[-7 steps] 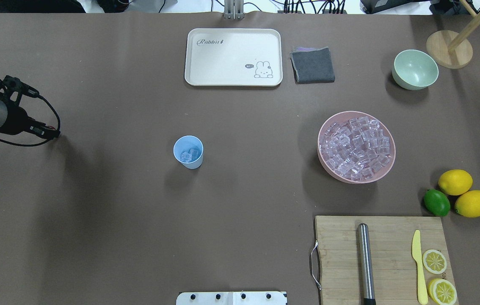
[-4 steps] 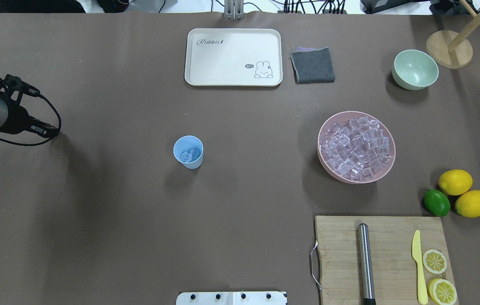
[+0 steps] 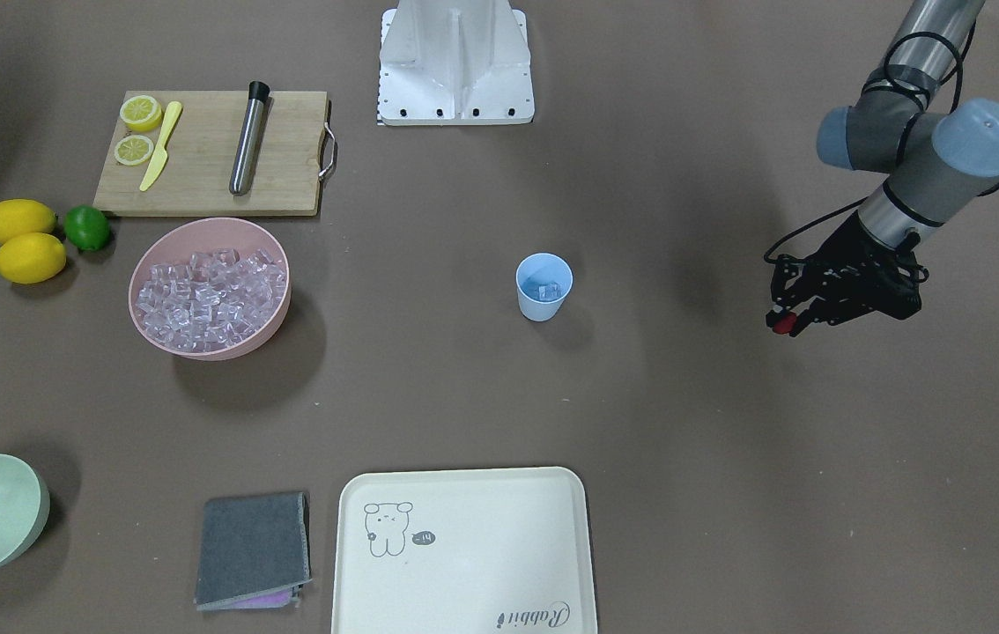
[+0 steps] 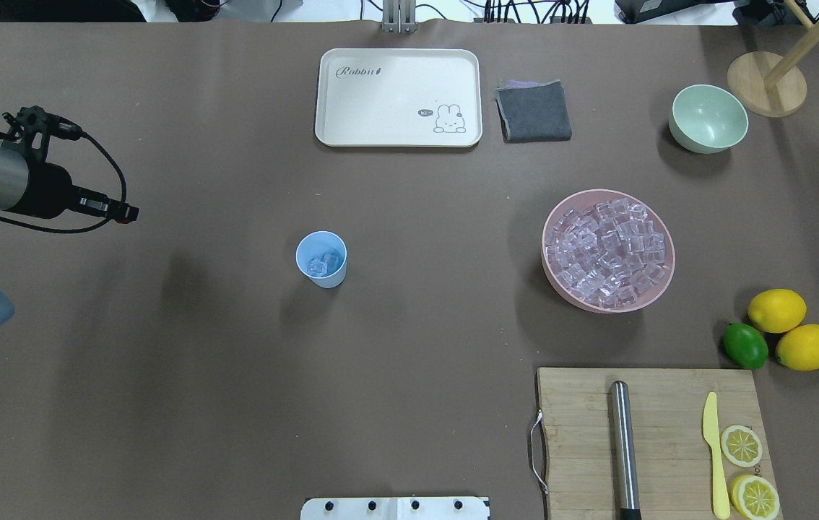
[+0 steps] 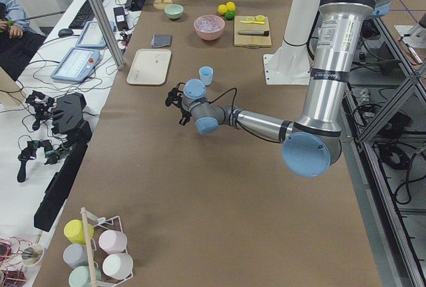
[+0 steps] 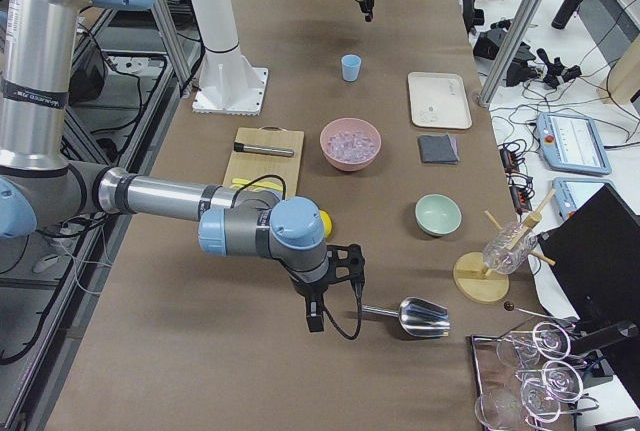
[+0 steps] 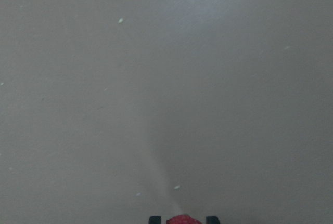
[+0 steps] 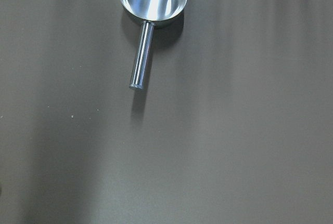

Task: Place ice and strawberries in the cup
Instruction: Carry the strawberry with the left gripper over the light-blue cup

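The light blue cup [image 4: 321, 258] stands upright mid-table with a few ice cubes inside; it also shows in the front view [image 3: 543, 286]. The ice [image 4: 608, 249] is piled in a pink bowl [image 4: 552, 286] to the right. My left gripper [image 4: 124, 211] is above the table well left of the cup, shut on a small dark red strawberry [image 3: 783, 323]. The strawberry shows between the fingertips at the bottom of the left wrist view [image 7: 183, 219]. My right gripper [image 6: 320, 316] hovers near a metal scoop [image 8: 151, 5]; I cannot tell whether it is open or shut.
A cream tray [image 4: 398, 97], a grey cloth [image 4: 534, 110] and a pale green bowl [image 4: 708, 118] lie at the far side. A cutting board [image 4: 655, 440] holds a steel rod, a yellow knife and lemon halves. Two lemons and a lime [image 4: 744, 345] sit beside it.
My left gripper has moved right and slightly away from me, closer to the cup, and has closed on the strawberry. Nothing else has moved.
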Robot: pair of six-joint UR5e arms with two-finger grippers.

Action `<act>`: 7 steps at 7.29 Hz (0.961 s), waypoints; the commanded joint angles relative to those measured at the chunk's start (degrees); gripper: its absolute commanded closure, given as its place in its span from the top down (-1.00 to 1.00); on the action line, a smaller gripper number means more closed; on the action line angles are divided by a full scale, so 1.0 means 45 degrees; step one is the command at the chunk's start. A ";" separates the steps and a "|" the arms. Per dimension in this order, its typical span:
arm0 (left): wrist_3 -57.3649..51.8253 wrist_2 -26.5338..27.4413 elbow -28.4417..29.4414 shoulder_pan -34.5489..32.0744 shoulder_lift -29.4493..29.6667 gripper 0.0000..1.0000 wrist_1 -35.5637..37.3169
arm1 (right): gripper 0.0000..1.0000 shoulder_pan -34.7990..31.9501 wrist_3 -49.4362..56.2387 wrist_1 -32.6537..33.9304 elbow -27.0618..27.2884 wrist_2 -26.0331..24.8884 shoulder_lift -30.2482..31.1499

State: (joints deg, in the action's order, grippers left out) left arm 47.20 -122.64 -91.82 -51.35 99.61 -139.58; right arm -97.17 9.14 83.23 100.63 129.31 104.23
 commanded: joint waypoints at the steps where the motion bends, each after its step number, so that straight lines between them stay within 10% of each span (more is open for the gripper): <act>1: 0.3498 0.0064 -0.0844 0.1404 0.1021 -1.00 -0.0424 | 1.00 0.0011 -0.0019 0.0000 0.0000 0.0015 -0.0018; 7: 0.6114 0.2331 -0.0806 0.3677 0.3157 -1.00 -0.0603 | 1.00 0.0011 -0.0019 0.0000 0.0000 0.0035 -0.0038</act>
State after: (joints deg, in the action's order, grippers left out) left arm 74.44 -112.57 -95.53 -35.08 113.60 -142.29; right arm -97.12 9.05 83.23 100.64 129.46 104.13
